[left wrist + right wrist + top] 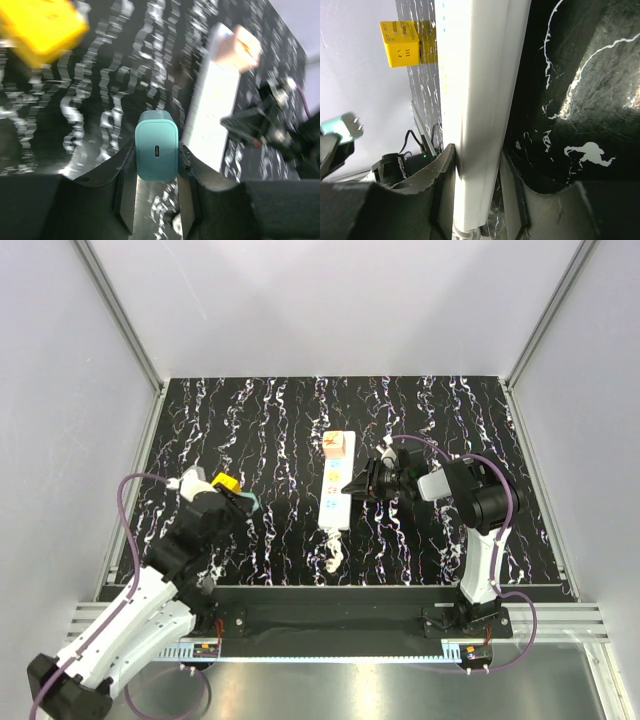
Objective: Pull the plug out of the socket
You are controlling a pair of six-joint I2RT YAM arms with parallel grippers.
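Note:
The socket [335, 488] is a long white power strip lying lengthwise mid-table, with its knotted cord [333, 552] at the near end. A peach block [338, 444] sits on its far end. My right gripper [352, 486] is shut across the strip's thickness from the right; in the right wrist view the strip [480, 75] fills the gap between its fingers [477, 165]. My left gripper [248, 502] is left of the strip and apart from it. It is shut on a teal plug [156, 150], whose prongs show in the right wrist view [342, 127].
A yellow adapter cube [226, 483] lies on the black marbled mat just beyond the left gripper; it also shows in the left wrist view [42, 25] and the right wrist view [400, 42]. White walls enclose the mat on three sides.

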